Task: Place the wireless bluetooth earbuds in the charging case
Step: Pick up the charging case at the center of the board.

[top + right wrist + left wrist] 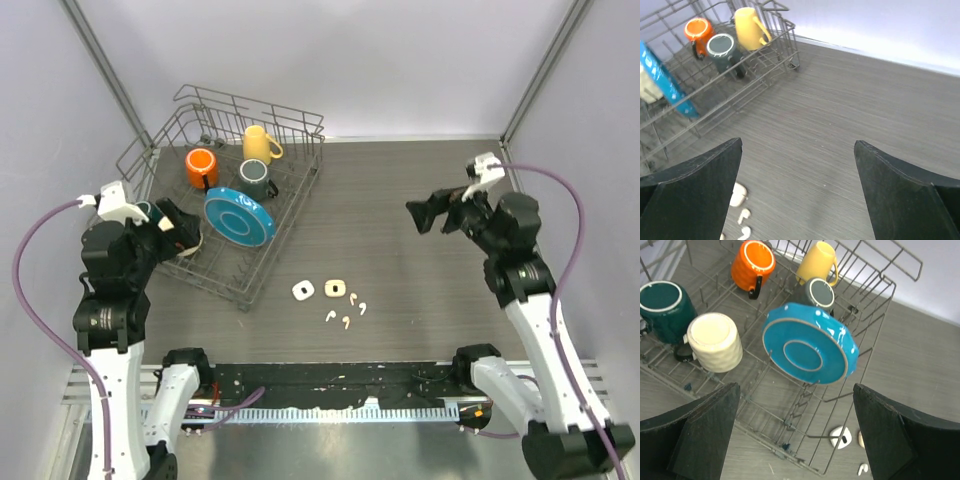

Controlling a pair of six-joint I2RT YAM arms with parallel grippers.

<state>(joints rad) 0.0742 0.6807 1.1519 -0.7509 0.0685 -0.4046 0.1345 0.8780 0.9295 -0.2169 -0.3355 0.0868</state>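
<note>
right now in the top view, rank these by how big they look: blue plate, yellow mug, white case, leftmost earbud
1. blue plate
2. yellow mug
3. white case
4. leftmost earbud
The gaps are plain and nothing ties.

Arms [108, 385]: white links, black joints, purple cables [15, 268].

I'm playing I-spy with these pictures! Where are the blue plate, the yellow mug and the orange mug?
blue plate [804, 354], left wrist view, centre of its face.
yellow mug [258, 142], top view, its body.
orange mug [753, 261], left wrist view, its round end.
</note>
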